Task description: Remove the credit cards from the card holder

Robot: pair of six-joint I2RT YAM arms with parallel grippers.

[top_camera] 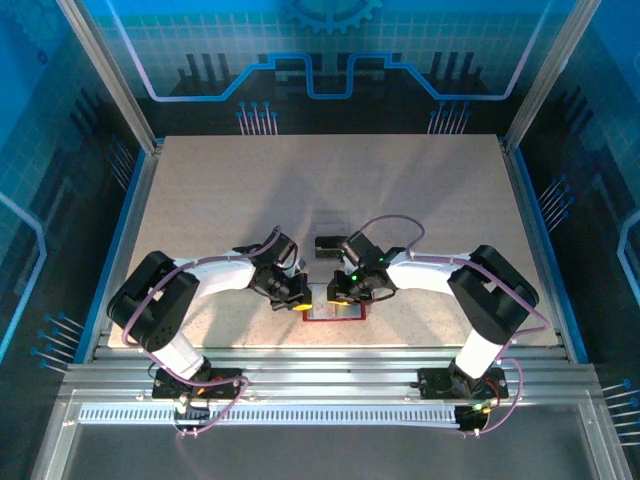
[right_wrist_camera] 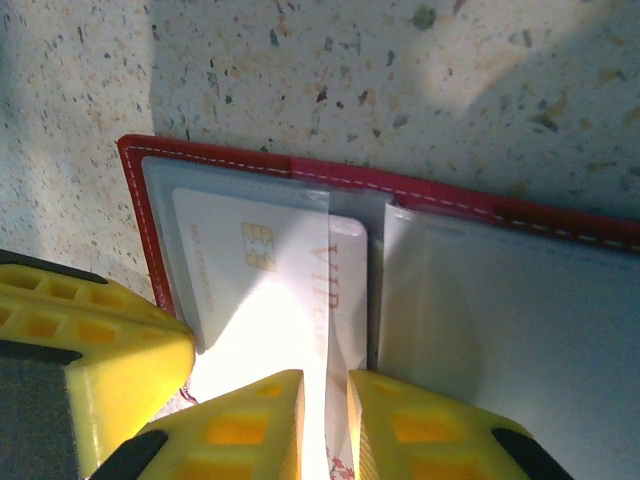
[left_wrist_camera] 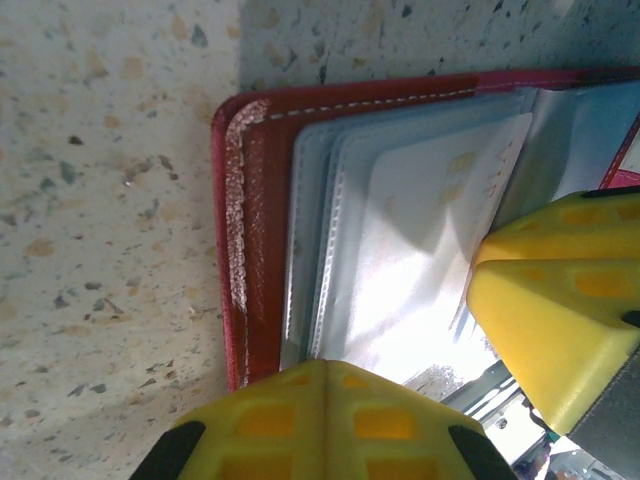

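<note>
**Both arms converge on the open card holder (top_camera: 345, 313), lower centre of the overhead view, on the speckled table (top_camera: 250, 190).**
Left wrist view: the left gripper (left_wrist_camera: 325, 372), at the bottom edge, has its jaws pressed flush together with nothing between them, its tips over the holder's pale pockets, where a credit card (left_wrist_camera: 430, 220) lies sleeved. Right wrist view: a chip-bearing card (right_wrist_camera: 250, 270) sits in the left pocket. The right gripper (right_wrist_camera: 326, 385), bottom centre, stands nearly closed, a pale edge running into its narrow gap. It does not pinch that edge.

Card holder (right_wrist_camera: 135, 200) cut off at right edge; card (right_wrist_camera: 250, 290) lower end glare-washed.
</note>
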